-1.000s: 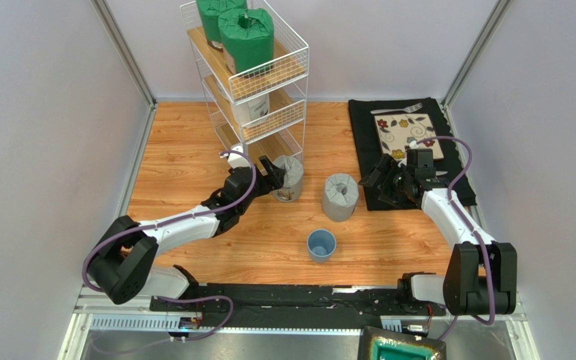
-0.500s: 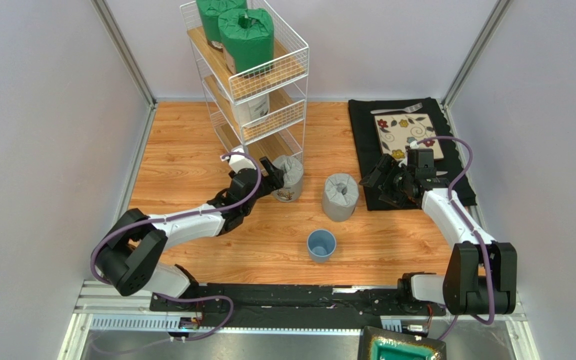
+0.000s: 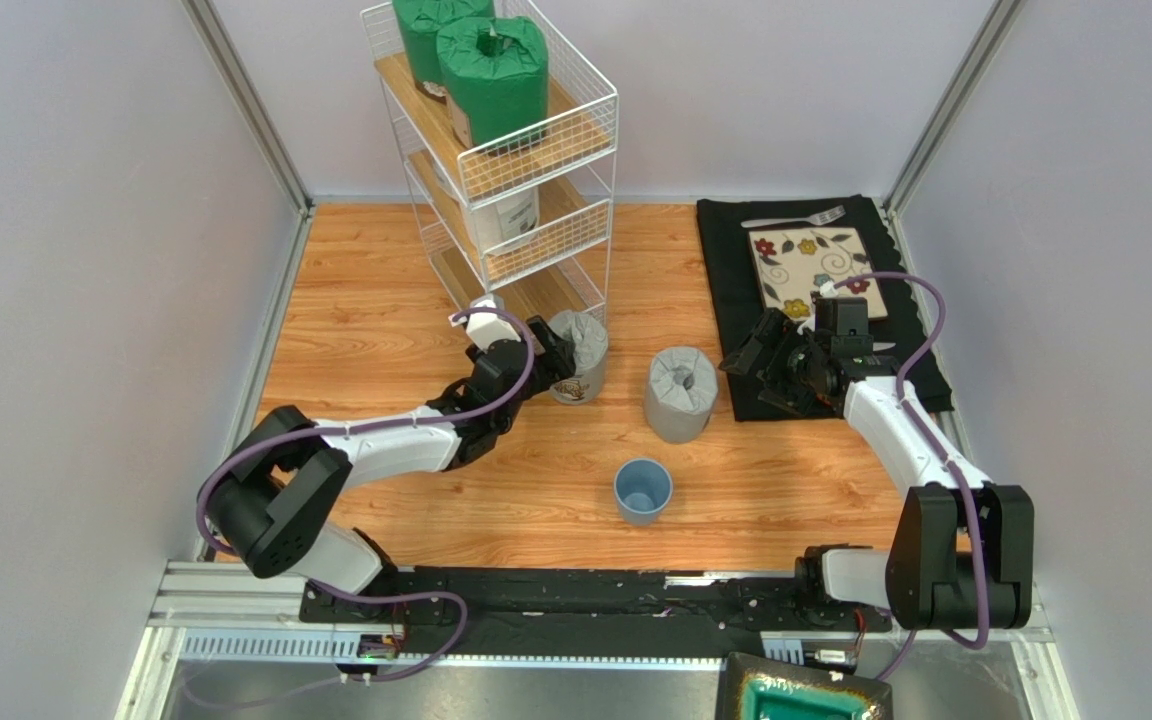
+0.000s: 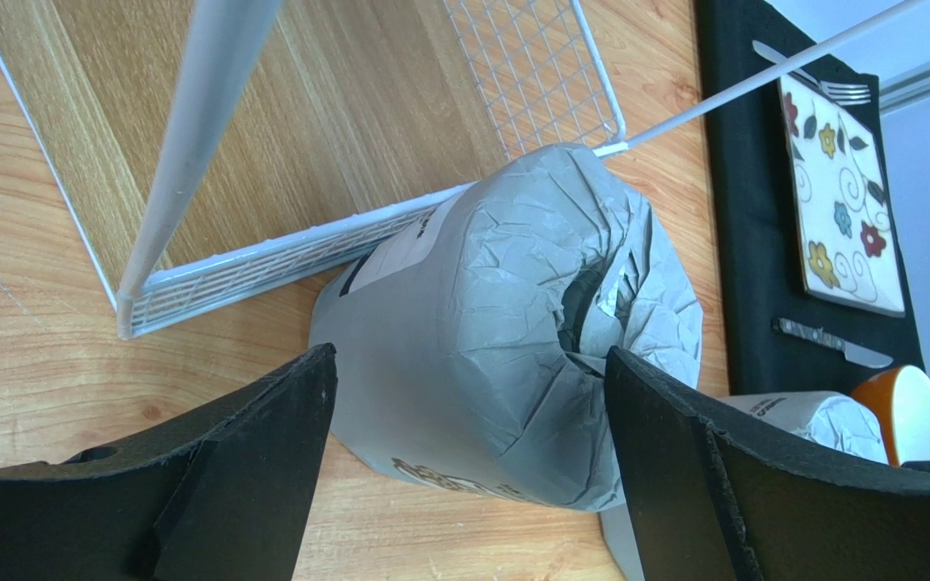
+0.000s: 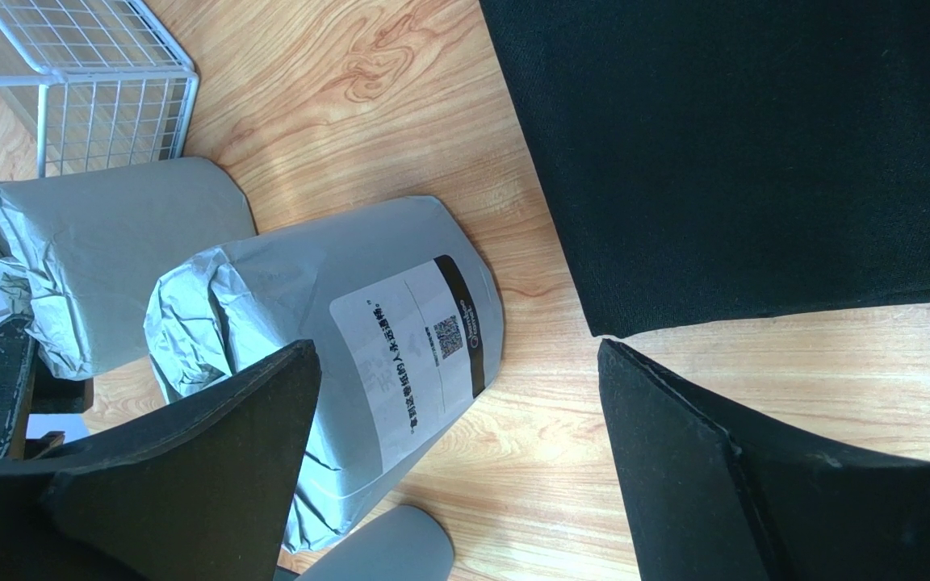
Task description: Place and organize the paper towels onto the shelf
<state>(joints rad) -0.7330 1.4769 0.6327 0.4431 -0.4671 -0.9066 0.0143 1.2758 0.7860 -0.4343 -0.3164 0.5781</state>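
Observation:
Two green rolls (image 3: 489,72) stand on the top tier of the white wire shelf (image 3: 585,138). A white roll (image 3: 509,212) sits on the middle tier. One grey roll (image 3: 582,350) stands on the floor by the shelf's foot. My left gripper (image 3: 549,360) is open, with a jaw on each side of this roll (image 4: 506,327) and small gaps between. A second grey roll (image 3: 680,392) stands to the right. My right gripper (image 3: 758,354) is open and empty just right of it, and that roll (image 5: 337,351) lies by the left jaw.
A small blue cup (image 3: 642,489) stands in front of the second grey roll. A black mat (image 3: 732,255) with a floral plate (image 3: 812,267) and a fork lies at the right. The shelf's bottom wire frame (image 4: 252,260) is right behind the near grey roll.
My left arm has moved down a little, so its open jaws now straddle the grey roll by the shelf. The right arm and the rolls have not moved.

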